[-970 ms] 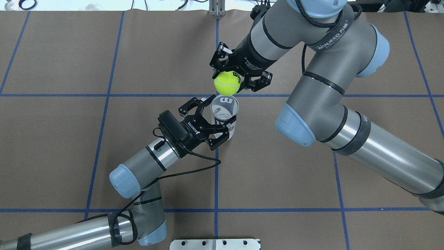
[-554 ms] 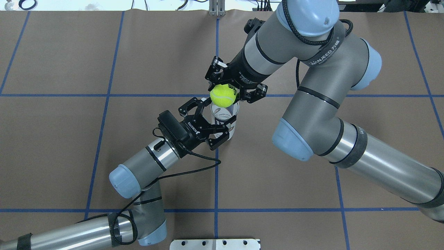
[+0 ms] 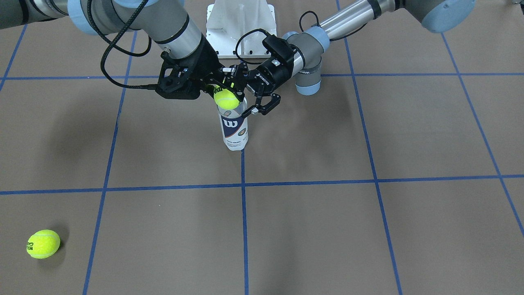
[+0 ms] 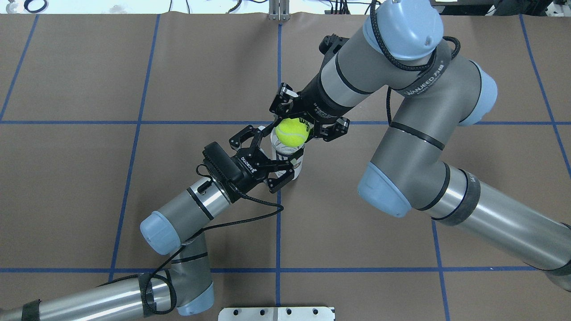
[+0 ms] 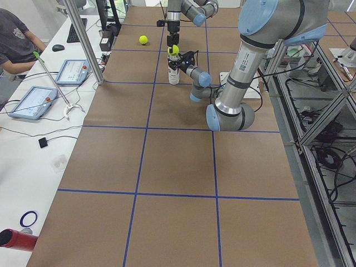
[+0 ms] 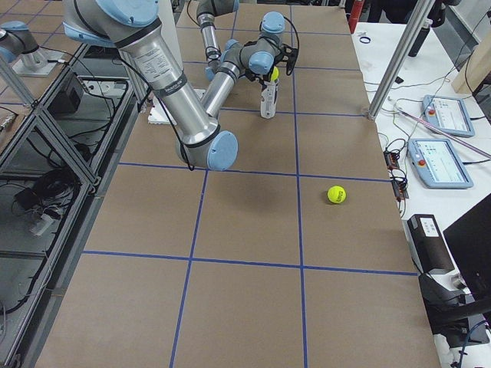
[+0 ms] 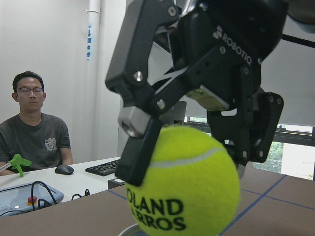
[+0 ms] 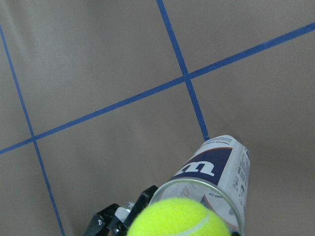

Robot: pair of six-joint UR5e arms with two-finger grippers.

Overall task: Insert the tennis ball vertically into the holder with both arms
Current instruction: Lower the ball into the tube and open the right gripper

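Observation:
The holder (image 4: 291, 157), a clear Wilson can with a navy and white label, stands upright on the brown table near its middle; it also shows in the front view (image 3: 234, 130) and the right wrist view (image 8: 216, 169). My left gripper (image 4: 279, 152) is open around the holder, one finger on each side below the rim. My right gripper (image 4: 298, 127) is shut on a yellow tennis ball (image 4: 291, 133) and holds it just over the holder's open mouth. The left wrist view shows the ball (image 7: 182, 189) close up between the right gripper's fingers (image 7: 140, 147).
A second tennis ball (image 3: 43, 243) lies far off on the table on the robot's right, also in the right side view (image 6: 335, 194). A white base plate (image 3: 239, 28) sits at the robot's edge. An operator (image 7: 32, 132) sits at a side desk with pendants.
My right gripper has carried the ball toward the robot and down, from beyond the holder to right over its mouth. The left gripper and the holder have not moved.

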